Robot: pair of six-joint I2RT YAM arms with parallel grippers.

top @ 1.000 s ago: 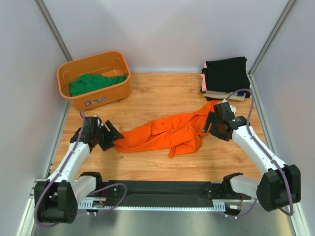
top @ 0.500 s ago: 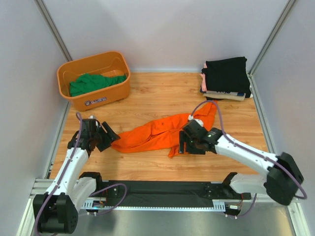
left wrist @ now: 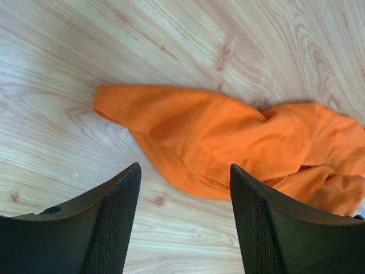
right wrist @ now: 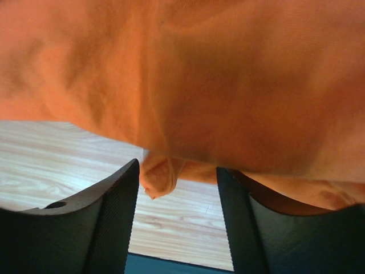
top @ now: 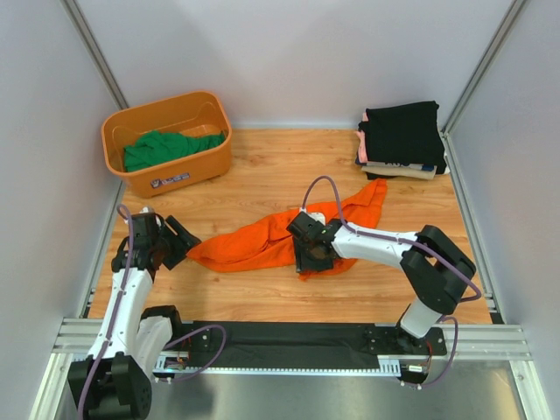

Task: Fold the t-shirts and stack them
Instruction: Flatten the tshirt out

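The bright orange t-shirt lies crumpled across the middle of the wooden table, one end stretching towards the back right. In the left wrist view it lies just beyond my open, empty left gripper, which sits at the shirt's left end. My right gripper is open over the shirt's near middle edge; cloth fills its wrist view and a small fold hangs between the jaws. A green t-shirt lies in the basket. A black t-shirt tops a folded stack at the back right.
The rigid orange plastic basket stands at the back left. Pale folded shirts show under the black one. White walls enclose the table on three sides. A black rail runs along the near edge.
My right arm has swung left from the shirt's right end to its near middle edge. My left gripper has drawn back left, off the shirt's left end. The shirt's left part lies as before.
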